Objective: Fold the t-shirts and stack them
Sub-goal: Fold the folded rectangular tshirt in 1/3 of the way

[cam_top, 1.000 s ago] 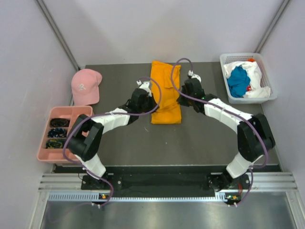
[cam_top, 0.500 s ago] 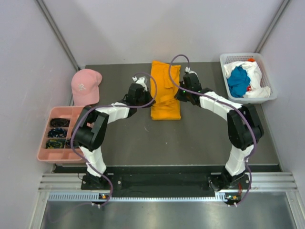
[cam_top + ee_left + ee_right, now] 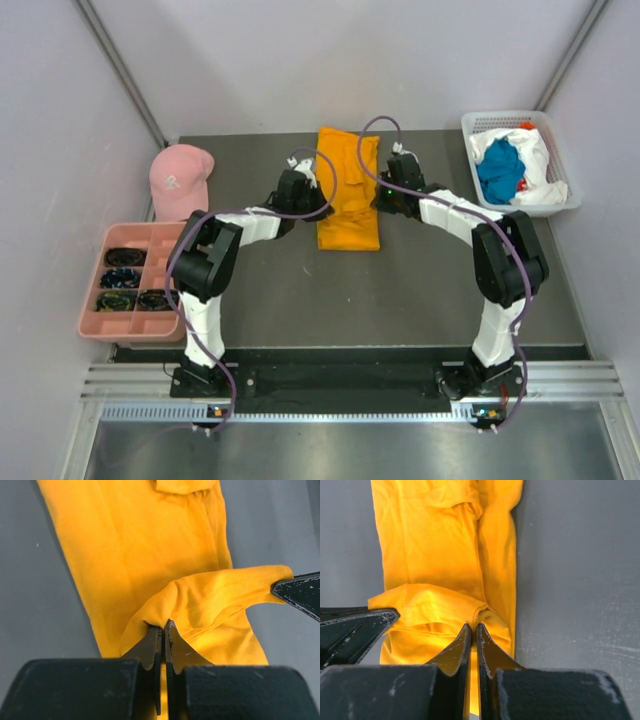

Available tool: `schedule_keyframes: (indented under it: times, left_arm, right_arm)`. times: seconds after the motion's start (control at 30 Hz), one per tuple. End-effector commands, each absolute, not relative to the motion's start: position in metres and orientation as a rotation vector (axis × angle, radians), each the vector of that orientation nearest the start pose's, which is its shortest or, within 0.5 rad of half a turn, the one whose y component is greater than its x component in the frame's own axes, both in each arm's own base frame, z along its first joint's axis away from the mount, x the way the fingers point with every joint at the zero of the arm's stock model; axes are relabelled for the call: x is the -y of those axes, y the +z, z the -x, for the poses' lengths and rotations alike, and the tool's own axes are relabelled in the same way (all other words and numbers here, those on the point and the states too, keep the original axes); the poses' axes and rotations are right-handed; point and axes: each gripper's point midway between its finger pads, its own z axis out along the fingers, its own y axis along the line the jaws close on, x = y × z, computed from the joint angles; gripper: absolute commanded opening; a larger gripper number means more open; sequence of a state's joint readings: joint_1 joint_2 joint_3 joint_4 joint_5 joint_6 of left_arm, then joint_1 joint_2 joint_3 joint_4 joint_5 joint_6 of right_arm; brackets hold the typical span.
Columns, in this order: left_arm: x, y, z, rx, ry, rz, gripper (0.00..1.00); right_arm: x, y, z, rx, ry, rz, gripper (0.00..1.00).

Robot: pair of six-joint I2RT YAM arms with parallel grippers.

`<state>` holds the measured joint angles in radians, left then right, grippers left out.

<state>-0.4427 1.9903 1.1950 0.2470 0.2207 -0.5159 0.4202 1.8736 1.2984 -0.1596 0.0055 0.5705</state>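
**Left end effector (image 3: 164,630) and right end effector (image 3: 472,630) both clamped on the orange-yellow t-shirt (image 3: 348,215)**

Your two end effectors each have their jaws pressed together on a pinch of orange cloth, one at either side of the shirt. Between them they hold up a stitched edge, probably the hem, as a raised band running crosswise from one end effector to the other.

The shirt lies on the bench (image 3: 400,290) as a narrow strip. Its long axis runs straight away from both end effectors, towards the far side of the bench. Most of the strip lies flat ahead of the held band, and a shorter part lies under and behind it. Neither arm is nearer, since each sits right at its own long edge. I judge the coming move to be a fold along that axis. You would carry the band forward with both arms level, so that it lands square on the cloth ahead.

The overhead view shows the strip's whole length. It also shows the white basket (image 3: 478,122) well off to the right of the right end effector, holding a teal-blue t-shirt (image 3: 500,170) and a white t-shirt (image 3: 540,150). But there the arms hide the grips. Only the wrist views show the clamped jaws, the lifted band, and the opposite end effector's finger at the band's other end.
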Motion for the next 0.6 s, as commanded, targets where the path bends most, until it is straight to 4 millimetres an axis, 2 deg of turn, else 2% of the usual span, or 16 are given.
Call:
schedule_keyframes:
  times: [0.0,0.2,0.23,0.27,0.3,0.33,0.37,0.4,0.47,0.5,0.57]
  left_arm:
    - [0.289,0.098,-0.475,-2.097,-0.827,-0.097,0.00]
    - [0.286,0.101,-0.482,-2.086,-0.814,-0.092,0.02]
    - [0.285,0.101,-0.484,-2.084,-0.810,-0.087,0.04]
    - [0.284,0.101,-0.486,-2.082,-0.803,-0.081,0.08]
    - [0.284,0.100,-0.487,-2.081,-0.802,-0.080,0.18]
    - [0.282,0.101,-0.490,-2.074,-0.797,-0.076,0.24]
    - [0.280,0.102,-0.492,-2.070,-0.789,-0.067,0.35]
    - [0.278,0.101,-0.495,-2.070,-0.777,-0.057,0.52]
    - [0.272,0.102,-0.501,-2.066,-0.741,-0.030,0.65]
    - [0.268,0.101,-0.504,-2.063,-0.729,-0.024,0.84]
    - [0.265,0.104,-0.509,-2.058,-0.716,-0.018,0.89]
  right_arm:
    - [-0.221,0.119,-0.476,-2.253,0.514,-0.178,0.00]
    - [-0.219,0.110,-0.483,-2.273,0.522,-0.171,0.00]
    - [-0.219,0.109,-0.484,-2.273,0.519,-0.170,0.15]
    - [-0.218,0.110,-0.485,-2.271,0.520,-0.169,0.21]
    - [-0.219,0.109,-0.487,-2.271,0.517,-0.163,0.28]
    - [-0.217,0.109,-0.489,-2.267,0.513,-0.166,0.41]
    - [-0.217,0.108,-0.490,-2.268,0.512,-0.164,0.47]
    - [-0.216,0.108,-0.492,-2.266,0.506,-0.159,0.53]
    - [-0.212,0.111,-0.497,-2.254,0.492,-0.170,0.57]
    - [-0.209,0.112,-0.499,-2.247,0.487,-0.168,0.59]
    - [-0.205,0.114,-0.500,-2.240,0.476,-0.171,0.60]
